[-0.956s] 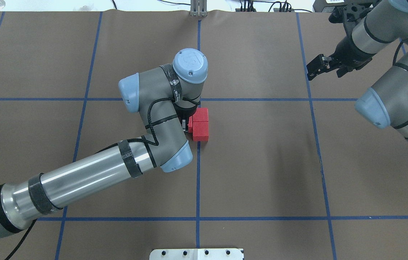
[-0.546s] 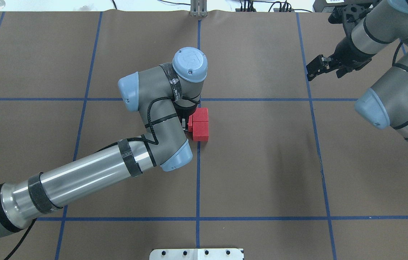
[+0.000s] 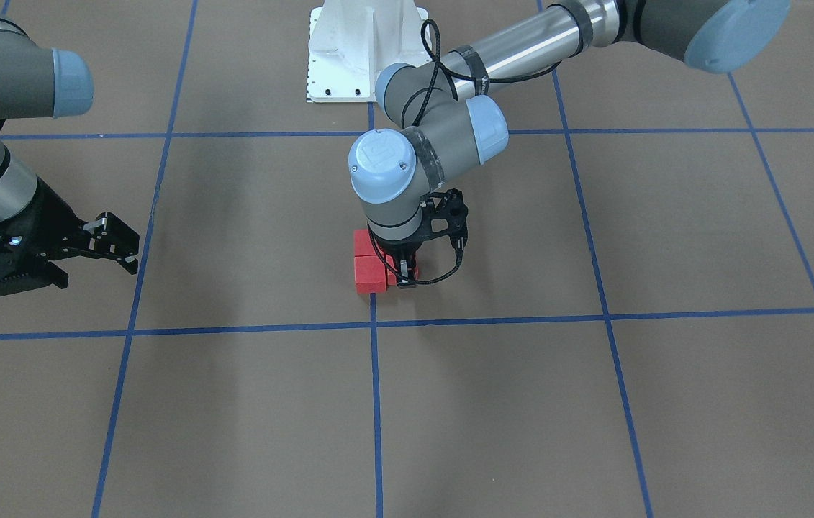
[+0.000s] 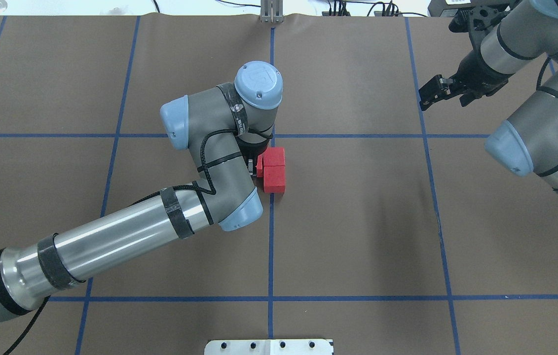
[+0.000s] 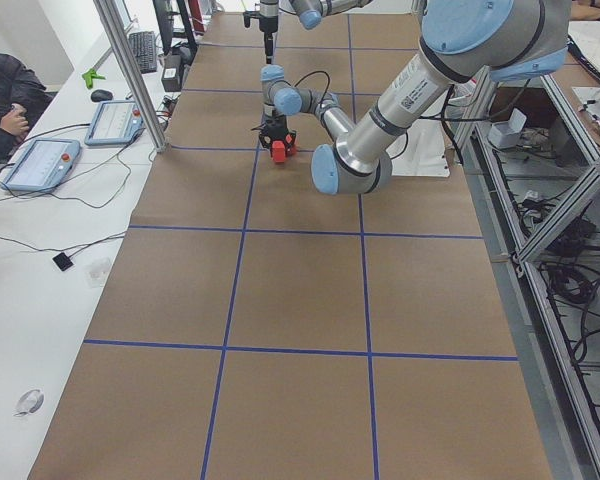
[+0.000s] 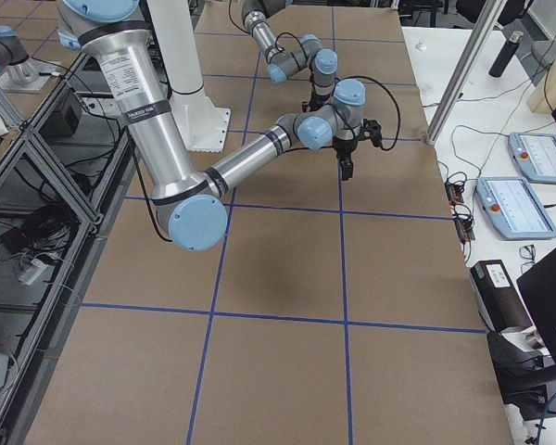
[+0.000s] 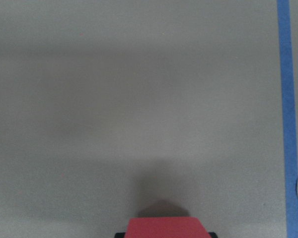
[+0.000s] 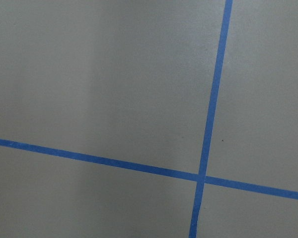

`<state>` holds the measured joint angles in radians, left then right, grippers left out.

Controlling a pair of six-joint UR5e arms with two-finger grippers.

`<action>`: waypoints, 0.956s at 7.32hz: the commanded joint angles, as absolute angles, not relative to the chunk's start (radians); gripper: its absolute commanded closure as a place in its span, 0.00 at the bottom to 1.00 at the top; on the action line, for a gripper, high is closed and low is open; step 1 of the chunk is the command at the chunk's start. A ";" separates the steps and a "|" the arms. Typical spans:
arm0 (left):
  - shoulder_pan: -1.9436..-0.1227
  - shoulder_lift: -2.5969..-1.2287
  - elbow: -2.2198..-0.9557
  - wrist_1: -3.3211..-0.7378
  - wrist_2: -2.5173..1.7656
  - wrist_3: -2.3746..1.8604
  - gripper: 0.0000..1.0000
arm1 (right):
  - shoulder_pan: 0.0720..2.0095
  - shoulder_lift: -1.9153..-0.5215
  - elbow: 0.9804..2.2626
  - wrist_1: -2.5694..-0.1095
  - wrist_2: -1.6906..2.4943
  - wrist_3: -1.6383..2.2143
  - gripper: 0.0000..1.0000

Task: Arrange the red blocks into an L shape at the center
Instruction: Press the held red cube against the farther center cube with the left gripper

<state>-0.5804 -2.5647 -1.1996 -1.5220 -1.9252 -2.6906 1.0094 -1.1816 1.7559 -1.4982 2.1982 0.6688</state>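
Two red blocks (image 4: 275, 158) (image 4: 275, 179) lie touching in a row on the brown center (image 4: 308, 167), on the middle blue tape line. In the front-facing view they (image 3: 369, 277) sit at the left of my left gripper (image 3: 363, 244). The third red block (image 4: 260, 165) touches their left side and is mostly hidden under my left wrist. My left gripper (image 3: 405, 279) is down at the table and looks shut on this third block, which shows at the bottom of the left wrist view (image 7: 163, 228). My right gripper (image 4: 440, 98) hovers open and empty at the far right.
The white metal base (image 4: 269, 346) stands at the near table edge. Blue tape lines (image 4: 271, 246) divide the brown mat into squares. The right arm's elbow (image 4: 510, 148) hangs over the right side. Tablets (image 5: 40, 165) lie on a side bench.
My left wrist has shifted slightly toward the far side of the table. The red blocks look unmoved. The right arm has barely moved.
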 commanded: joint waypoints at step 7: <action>-0.581 -2.566 -1.200 -1.526 -1.925 -2.691 0.43 | 1.008 -1.195 1.770 -1.497 2.198 0.669 0.01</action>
<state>-0.5814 -2.5664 -1.1996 -1.5252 -1.9251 -2.6912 1.0084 -1.1949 1.7676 -1.4972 2.1976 0.6688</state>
